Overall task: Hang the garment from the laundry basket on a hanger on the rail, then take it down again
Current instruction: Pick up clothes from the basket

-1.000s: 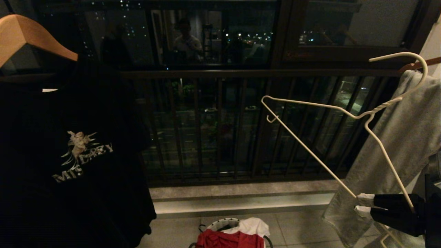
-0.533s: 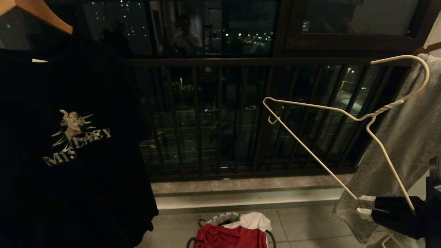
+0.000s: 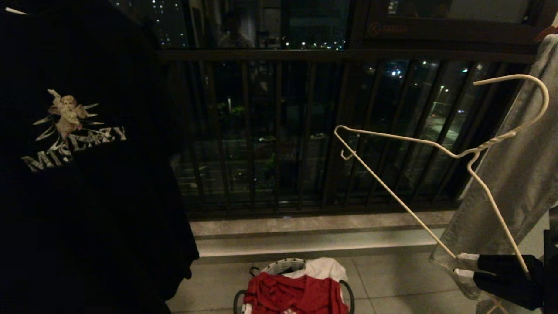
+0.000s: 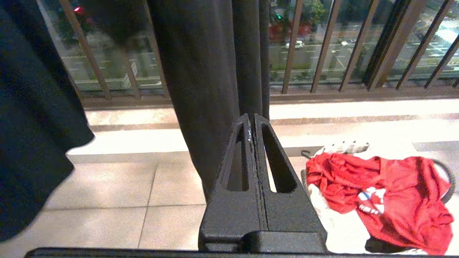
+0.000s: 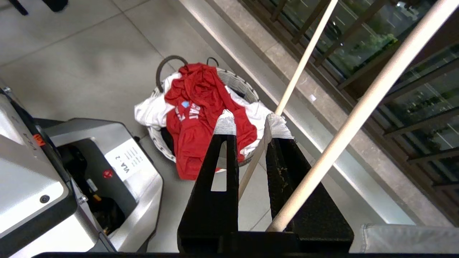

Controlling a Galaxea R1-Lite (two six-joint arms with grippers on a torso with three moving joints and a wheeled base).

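One hanger (image 3: 440, 148), one basket (image 3: 285, 266), perhaps four garments

We see open floor (image 3: 392, 279) between our right hand (image 3: 462, 265) and the laundry basket (image 3: 283, 266); the black T-shirt (image 3: 87, 174) hangs to the left of it, grey cloth (image 3: 514, 174) beside our right hand.

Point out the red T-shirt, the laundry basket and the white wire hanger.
red T-shirt (image 5: 200, 104): right wrist view, crumpled cloth on top.
laundry basket (image 5: 238, 84): right wrist view, white woven rim.
white wire hanger (image 3: 488, 143): head view, twisted neck.
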